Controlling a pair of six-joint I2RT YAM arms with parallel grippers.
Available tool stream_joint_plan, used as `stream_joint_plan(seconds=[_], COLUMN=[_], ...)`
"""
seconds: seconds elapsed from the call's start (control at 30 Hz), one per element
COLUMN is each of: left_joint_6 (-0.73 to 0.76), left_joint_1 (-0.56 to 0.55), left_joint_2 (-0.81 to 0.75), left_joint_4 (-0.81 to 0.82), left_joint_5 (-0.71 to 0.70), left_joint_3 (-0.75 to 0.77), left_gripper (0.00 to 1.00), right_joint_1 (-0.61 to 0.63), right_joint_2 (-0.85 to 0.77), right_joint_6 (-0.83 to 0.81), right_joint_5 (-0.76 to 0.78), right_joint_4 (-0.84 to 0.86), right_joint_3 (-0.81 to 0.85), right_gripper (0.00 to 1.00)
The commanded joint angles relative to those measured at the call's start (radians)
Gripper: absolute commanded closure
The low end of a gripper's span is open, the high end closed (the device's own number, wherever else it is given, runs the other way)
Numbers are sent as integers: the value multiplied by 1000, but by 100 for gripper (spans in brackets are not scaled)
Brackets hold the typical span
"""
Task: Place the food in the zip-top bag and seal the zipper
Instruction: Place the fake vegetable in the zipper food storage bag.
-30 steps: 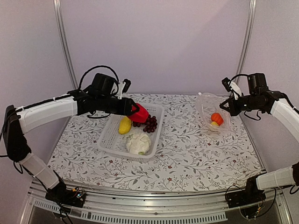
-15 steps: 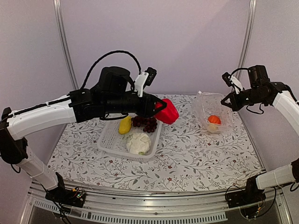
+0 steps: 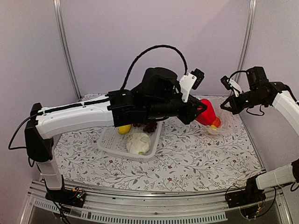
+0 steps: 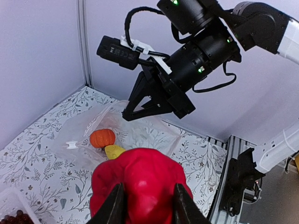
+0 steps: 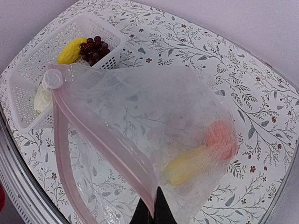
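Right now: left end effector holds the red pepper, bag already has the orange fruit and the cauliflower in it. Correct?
Not quite. The bag has the orange fruit and a yellow piece; the cauliflower lies in the basket, per the top external view. The left end effector does hold the red pepper.

White perforated basket (image 3: pixel 111 138) on floral-print table cover (image 3: pixel 201 158); metal post (image 3: pixel 63 46), pale wall (image 3: pixel 107 32) behind.

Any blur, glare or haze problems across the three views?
Top external: even light, soft detail, zip-top bag barely readable beside the red pepper. Left wrist: pepper fills the foreground, slightly soft; no glare. Right wrist: bag film hazes the orange fruit and yellow piece inside; basket clearer.
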Motion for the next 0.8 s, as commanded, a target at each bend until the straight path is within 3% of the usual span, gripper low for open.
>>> stream_joint_plan(seconds=[0.0, 0.23, 0.77], left_joint_6=[74, 155, 420], left_joint_1=[-40, -59, -133], left_joint_2=[95, 231, 432], left_joint_4=[-59, -85, -76], left_joint_5=[-101, -205, -518], left_joint_3=[131, 284, 421], left_gripper=[68, 68, 69], right_joint_1=[5, 6, 7], right_joint_2=[-6, -9, -37], right_joint_6=[8, 9, 32], right_joint_5=[-22, -36, -98], right_joint_4=[-28, -36, -43], right_joint_3=[25, 29, 27], right_gripper=[100, 100, 100])
